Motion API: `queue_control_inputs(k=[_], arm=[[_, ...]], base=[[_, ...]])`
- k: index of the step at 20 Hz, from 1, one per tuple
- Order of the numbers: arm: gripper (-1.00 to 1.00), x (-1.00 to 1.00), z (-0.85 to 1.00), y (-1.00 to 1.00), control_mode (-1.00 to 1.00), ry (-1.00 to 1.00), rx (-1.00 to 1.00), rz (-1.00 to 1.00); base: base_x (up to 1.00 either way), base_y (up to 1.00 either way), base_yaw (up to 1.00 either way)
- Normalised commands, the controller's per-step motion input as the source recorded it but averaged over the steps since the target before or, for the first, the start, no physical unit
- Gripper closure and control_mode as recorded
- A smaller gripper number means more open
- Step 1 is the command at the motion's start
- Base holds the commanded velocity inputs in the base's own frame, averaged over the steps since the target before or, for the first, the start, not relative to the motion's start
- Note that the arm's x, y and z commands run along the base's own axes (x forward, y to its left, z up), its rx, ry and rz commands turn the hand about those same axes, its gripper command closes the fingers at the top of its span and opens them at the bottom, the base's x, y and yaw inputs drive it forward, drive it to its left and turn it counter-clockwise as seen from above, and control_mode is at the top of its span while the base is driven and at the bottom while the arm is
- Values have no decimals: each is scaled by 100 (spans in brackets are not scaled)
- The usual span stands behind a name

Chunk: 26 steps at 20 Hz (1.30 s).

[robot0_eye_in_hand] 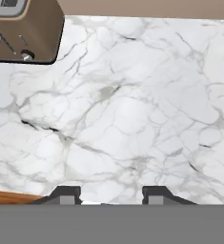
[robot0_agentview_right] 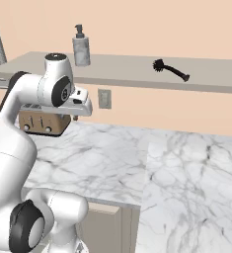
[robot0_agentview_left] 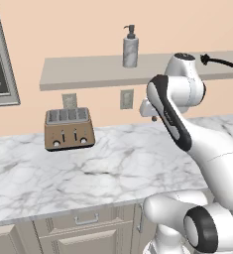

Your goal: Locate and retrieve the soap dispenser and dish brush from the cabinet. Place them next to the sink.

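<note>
Nearest is the end effector [robot0_eye_in_hand: 108, 194], seen in the hand view over the marble tabletop [robot0_agentview_left: 113, 168]. Its two dark fingertips [robot0_eye_in_hand: 66, 194] stand apart with only bare marble between them, so it is open and holds nothing.

On the tabletop stands one brown toaster [robot0_agentview_left: 69, 130] with four slots, near the back edge and toward the left end. On the wall behind there are two outlet plates: one [robot0_agentview_left: 69, 100] just above the toaster, one [robot0_agentview_left: 127, 98] more to the right.

Farther and higher is one cabinet [robot0_agentview_left: 83, 72], a flat shelf board along the wall. It carries one soap dispenser [robot0_agentview_left: 130, 48] and one dish brush [robot0_agentview_right: 171, 69], well apart from each other.

The soap dispenser stands upright near the middle of the board, about midway between its front and back edges. Its long axis is vertical, and the short spout points to the left in both base views.

The dish brush lies flat toward the right end of the board. Its long axis runs roughly along the board's length. In the right base view the round bristled head is on the left, toward the dispenser, and the handle end is toward the right end.
</note>
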Motion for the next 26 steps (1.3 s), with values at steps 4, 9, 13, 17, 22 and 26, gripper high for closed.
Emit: queue_control_inputs(k=[4, 9, 13, 17, 22, 26], arm=[[-100, -14, 2, 8, -100, -5, 0, 0], [-100, -30, 11, 5, -100, -14, 0, -2], [-100, -29, 24, 0, -100, -17, 0, -5], [-100, -29, 37, 0, -100, -17, 0, -8], [-100, -32, 62, 0, -100, -20, 0, -10], [-100, -18, 63, 9, -100, -23, 2, -8]], base=[[0, 0, 0], [0, 0, 0], [0, 0, 0], [0, 0, 0], [0, 0, 0], [0, 0, 0]])
